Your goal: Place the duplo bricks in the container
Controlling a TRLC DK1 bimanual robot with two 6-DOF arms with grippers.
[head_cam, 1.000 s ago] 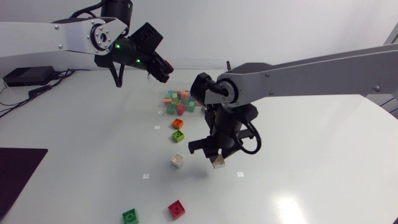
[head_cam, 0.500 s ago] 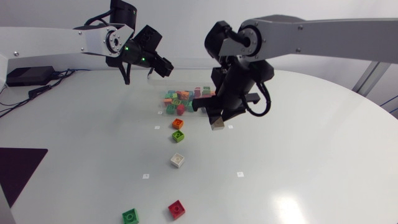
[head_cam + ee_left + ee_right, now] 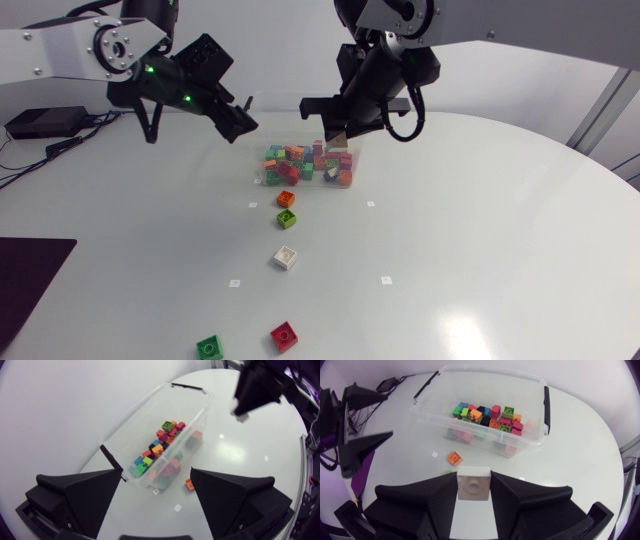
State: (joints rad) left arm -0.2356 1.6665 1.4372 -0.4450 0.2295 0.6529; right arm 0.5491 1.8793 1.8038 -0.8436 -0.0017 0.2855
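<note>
Clearly the white brick [image 3: 473, 486] is pinched between the two fingers of the right gripper [image 3: 337, 130], hollow underside facing the wrist camera, held in the air near the clear container [image 3: 492, 369]. In the right wrist view the container lies ahead of the fingers rather than under them, so the brick probably hangs just short of the near wall, though the head view cannot settle that. Inside, a heap of coloured bricks [image 3: 487, 417] covers part of the floor, so much of the job looks done. Left on the table are an orange brick [image 3: 286, 199] just beside the container, a lime brick [image 3: 287, 219] next to it, a second white brick [image 3: 285, 258] farther out, and a green brick [image 3: 210, 347] and a red brick [image 3: 285, 336] well apart from the container. The left gripper [image 3: 156, 480] hangs just left of the container, fingers wide apart and empty.
</note>
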